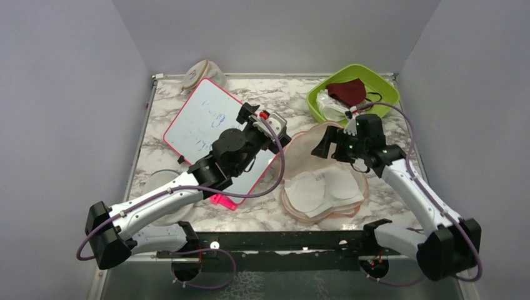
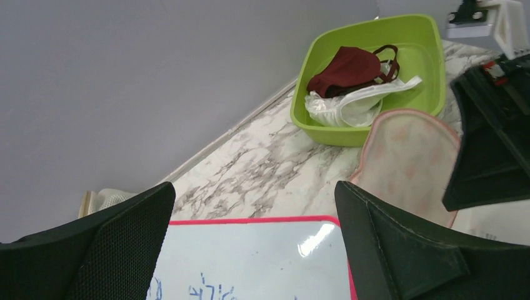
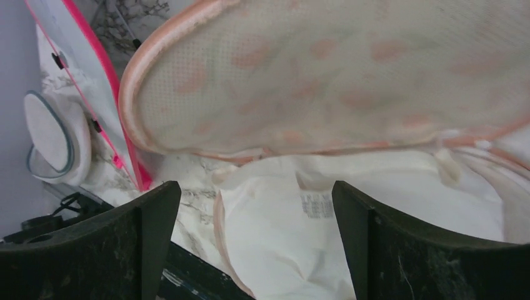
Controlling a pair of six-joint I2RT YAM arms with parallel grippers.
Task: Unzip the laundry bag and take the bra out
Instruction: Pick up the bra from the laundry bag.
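Observation:
The laundry bag point(image 1: 309, 147) lies open at centre right, its peach printed flap raised and its pink-edged lower half point(image 1: 325, 215) flat on the table. The white bra point(image 1: 325, 187) lies inside the lower half, uncovered. My right gripper point(image 1: 334, 150) is open and empty, hovering just above the bag. In the right wrist view the bra point(image 3: 294, 250) shows between and below my open fingers point(image 3: 256, 194), under the flap point(image 3: 325, 75). My left gripper point(image 1: 265, 126) is open and empty above the whiteboard, left of the bag. Its wrist view shows the flap point(image 2: 406, 156) beyond my open fingers point(image 2: 255, 194).
A pink-framed whiteboard point(image 1: 209, 128) lies under my left arm. A green bin point(image 1: 387, 87) at the back right holds a maroon bra point(image 1: 347, 90) and a white wrapper point(image 1: 328, 103). A beige rounded fabric thing point(image 1: 200, 74) sits at the back wall. A round pale piece point(image 1: 156, 184) lies front left.

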